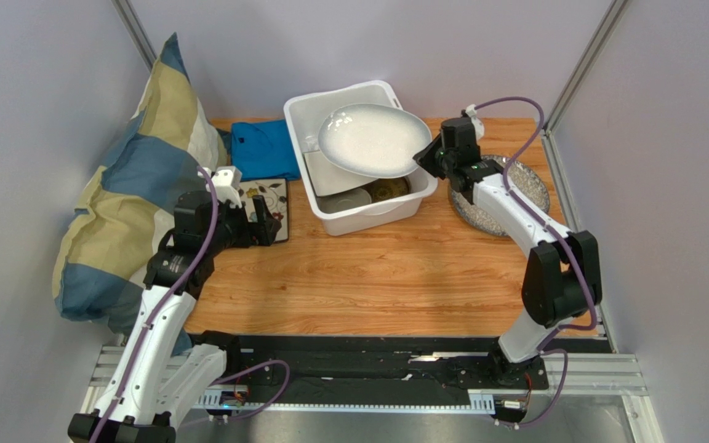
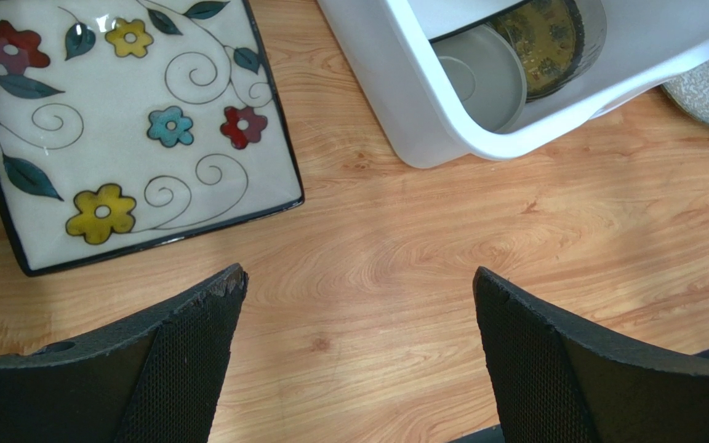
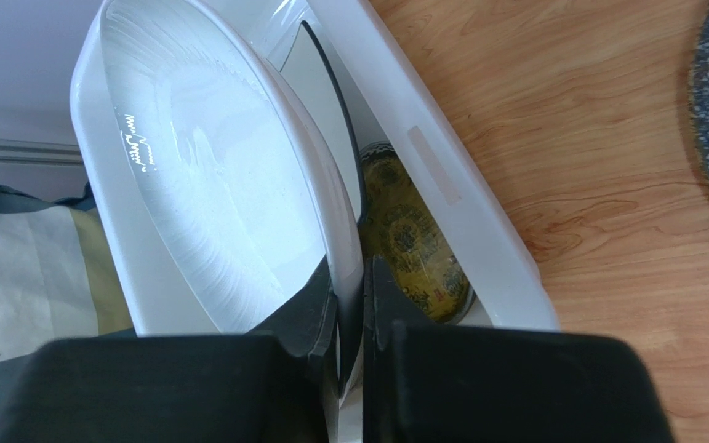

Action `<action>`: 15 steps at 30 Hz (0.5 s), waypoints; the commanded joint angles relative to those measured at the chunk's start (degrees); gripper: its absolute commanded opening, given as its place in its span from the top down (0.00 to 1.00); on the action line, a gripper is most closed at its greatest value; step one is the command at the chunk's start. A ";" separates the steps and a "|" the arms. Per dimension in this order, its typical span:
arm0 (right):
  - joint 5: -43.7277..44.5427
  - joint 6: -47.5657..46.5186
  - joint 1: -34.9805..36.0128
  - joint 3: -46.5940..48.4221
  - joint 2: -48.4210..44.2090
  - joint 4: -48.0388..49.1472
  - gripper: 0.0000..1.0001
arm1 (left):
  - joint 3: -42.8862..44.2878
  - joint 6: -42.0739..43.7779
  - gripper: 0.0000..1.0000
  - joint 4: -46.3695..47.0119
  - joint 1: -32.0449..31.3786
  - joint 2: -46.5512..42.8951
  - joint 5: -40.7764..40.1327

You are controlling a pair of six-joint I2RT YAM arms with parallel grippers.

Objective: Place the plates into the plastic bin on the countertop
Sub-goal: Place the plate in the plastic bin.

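Edgewise, platter between right jaws

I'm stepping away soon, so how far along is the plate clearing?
Done: at least two small dishes lie in the plastic bin. In hand: the right gripper is shut on the white oval platter over the bin. Remaining: the floral square plate, near the open left gripper, and the speckled round plate.

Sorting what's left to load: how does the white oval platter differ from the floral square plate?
The white oval platter is plain and oval; the floral square plate is square, painted with flowers, dark-edged. The platter hangs tilted over the plastic bin, held by the right gripper, jaws shut on its rim; the floral plate lies flat on the countertop, untouched. Neither rests in the bin yet.
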 commanded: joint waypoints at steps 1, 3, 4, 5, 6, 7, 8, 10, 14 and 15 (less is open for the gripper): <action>4.16 6.39 1.95 9.92 2.21 17.29 1.00 | -0.27 0.12 0.04 1.85 0.38 -0.08 0.92; 6.17 5.70 3.01 14.12 5.89 15.71 1.00 | -0.27 0.04 0.04 1.85 0.29 0.01 1.18; 6.62 5.69 3.36 15.28 7.30 15.53 1.00 | -0.19 0.03 0.04 1.94 0.38 0.01 1.19; 7.06 6.30 3.88 16.60 8.45 13.79 1.00 | -0.18 0.03 0.04 1.94 0.38 -0.08 1.27; 7.50 6.92 3.98 17.91 10.64 13.69 1.00 | -0.18 0.03 0.04 1.94 0.29 -0.16 1.27; 7.76 7.79 4.06 18.45 11.53 13.68 1.00 | -0.18 0.03 0.04 1.94 0.38 -0.08 1.36; 8.20 8.50 4.24 18.63 12.32 14.21 1.00 | -0.18 0.03 0.04 1.94 0.38 -0.08 1.36; 10.40 10.17 4.59 18.55 14.17 14.82 1.00 | -0.27 0.03 0.04 1.94 0.38 -0.08 1.36; 13.21 12.72 5.73 19.33 17.24 17.20 1.00 | -0.18 0.12 0.04 1.94 0.38 -0.25 1.36; 13.30 13.25 5.91 19.60 17.86 17.20 1.00 | -0.18 0.12 0.04 1.85 0.38 -0.25 1.36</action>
